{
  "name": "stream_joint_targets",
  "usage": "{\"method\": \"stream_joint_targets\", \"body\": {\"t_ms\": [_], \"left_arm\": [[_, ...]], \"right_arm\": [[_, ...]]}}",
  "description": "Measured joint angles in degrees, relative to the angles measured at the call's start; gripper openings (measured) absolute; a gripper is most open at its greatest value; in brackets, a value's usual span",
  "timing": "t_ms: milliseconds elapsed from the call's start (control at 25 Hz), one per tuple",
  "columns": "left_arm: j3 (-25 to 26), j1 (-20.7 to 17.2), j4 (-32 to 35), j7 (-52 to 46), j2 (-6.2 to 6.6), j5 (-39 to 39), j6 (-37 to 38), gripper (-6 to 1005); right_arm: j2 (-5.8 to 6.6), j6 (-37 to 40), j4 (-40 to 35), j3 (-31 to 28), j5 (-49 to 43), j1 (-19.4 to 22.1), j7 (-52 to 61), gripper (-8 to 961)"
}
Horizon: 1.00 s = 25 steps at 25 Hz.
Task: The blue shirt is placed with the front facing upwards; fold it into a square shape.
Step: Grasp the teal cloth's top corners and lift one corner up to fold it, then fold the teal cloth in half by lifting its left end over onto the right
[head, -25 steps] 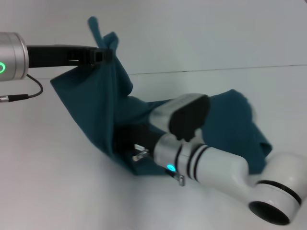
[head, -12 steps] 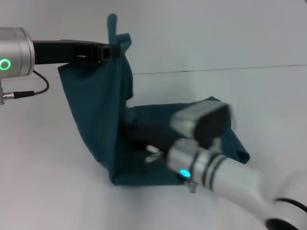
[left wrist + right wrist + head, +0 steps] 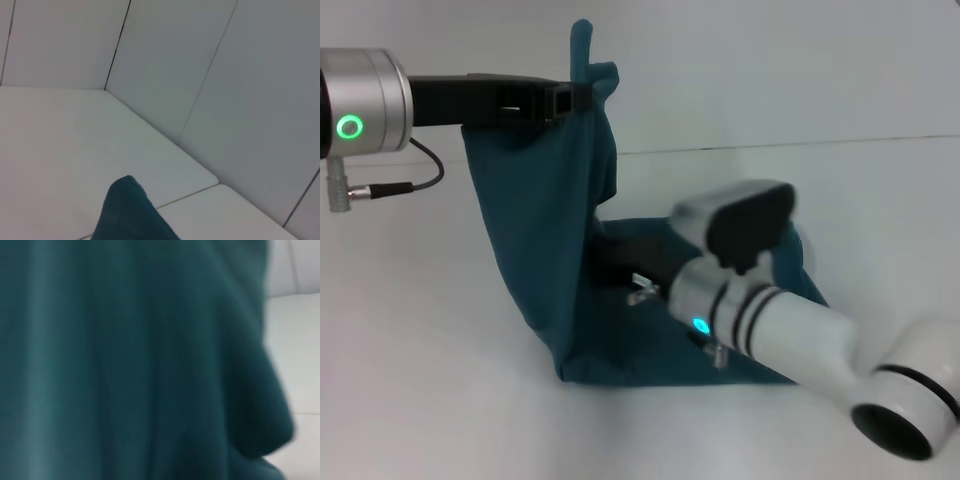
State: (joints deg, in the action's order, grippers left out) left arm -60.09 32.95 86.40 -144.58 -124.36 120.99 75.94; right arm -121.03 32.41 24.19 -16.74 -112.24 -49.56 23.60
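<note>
The right tool (image 3: 620, 268) is buried in the folds of the blue shirt (image 3: 545, 240), so its fingers cannot be made out. The shirt's chest lettering and neck label are hidden in the bunched cloth. The right wrist view is filled by blurred teal fabric. Only a cut-off tip of cloth is caught in the left wrist view.

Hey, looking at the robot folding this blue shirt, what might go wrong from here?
1. The left gripper holds the blue shirt aloft by a small bunched tip; the cloth might slip out and drop.
2. The right gripper sits low among the folds on the table, so the hanging cloth might drape over it and spoil the fold.
</note>
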Motion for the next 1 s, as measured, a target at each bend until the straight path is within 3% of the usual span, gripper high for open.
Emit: {"method": "stream_joint_targets", "body": {"t_ms": [280,440,560,760,1000], "left_arm": [[-0.64,-0.22,-0.09,0.00,0.04,-1.43,-0.74,25],[-0.75,-0.06,-0.97,0.18,0.08,-1.52,-1.17,26],[-0.73,-0.04,-2.23,0.49,0.10,-1.53,-2.14,26],[-1.31,0.00,-4.31,1.01,0.07,-1.57,-3.46,26],[-6.13,-0.03,-6.31,1.03,-0.03,-2.34,-8.12,25]], "right_arm": [[-0.36,-3.91,1.84,0.79,-2.11,-5.17,0.21,38],[-0.42,-5.08,2.96,0.26,-2.87,-5.21,0.22,40],[0.21,-2.14,2.93,-0.96,-2.73,-2.03,0.22,41],[1.82,7.78,1.01,-4.12,-2.89,6.61,1.49,43],[2.74,25.41,-11.88,-4.50,-2.67,12.89,15.86,45]]}}
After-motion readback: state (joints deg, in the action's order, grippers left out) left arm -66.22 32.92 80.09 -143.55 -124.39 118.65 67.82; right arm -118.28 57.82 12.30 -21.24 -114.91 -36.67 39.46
